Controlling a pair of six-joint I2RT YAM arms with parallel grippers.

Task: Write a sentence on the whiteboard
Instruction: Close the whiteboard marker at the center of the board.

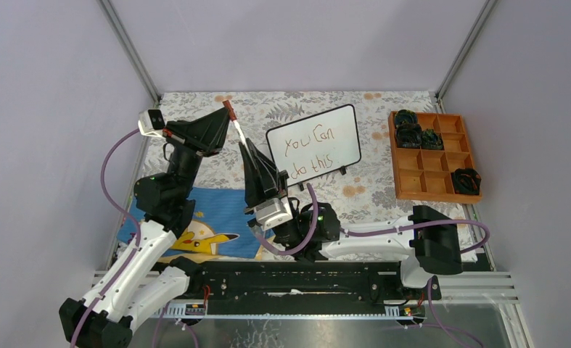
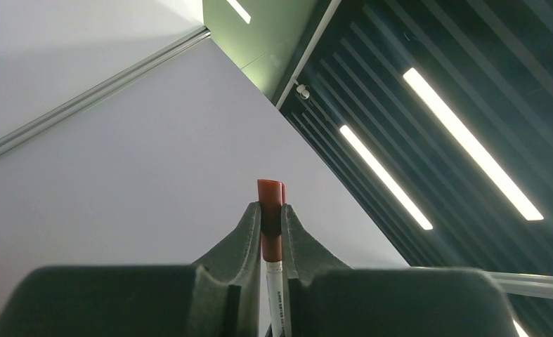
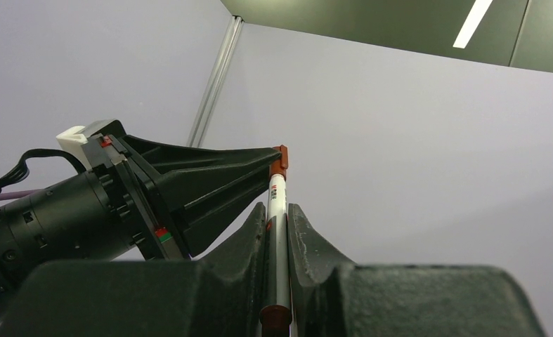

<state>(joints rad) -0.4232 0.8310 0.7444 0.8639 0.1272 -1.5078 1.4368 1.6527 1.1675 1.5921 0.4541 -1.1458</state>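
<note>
Lilac enclosure walls, floral tablecloth below. Note the left gripper: jaws nearly closed, pinching the reddish-brown cap end of a slim white plastic marker. On the right gripper the jaws are equally narrow, clamped on that marker's barrel, which hangs in the air between both. Just beyond stands the small black-framed whiteboard, with the reddish-brown handwritten sentence "You Can do this" on it. Judgement: the marker is light, stiff and slick, so you hold it mid-barrel and work the cap along its axis. The board looks light and may tip.
</note>
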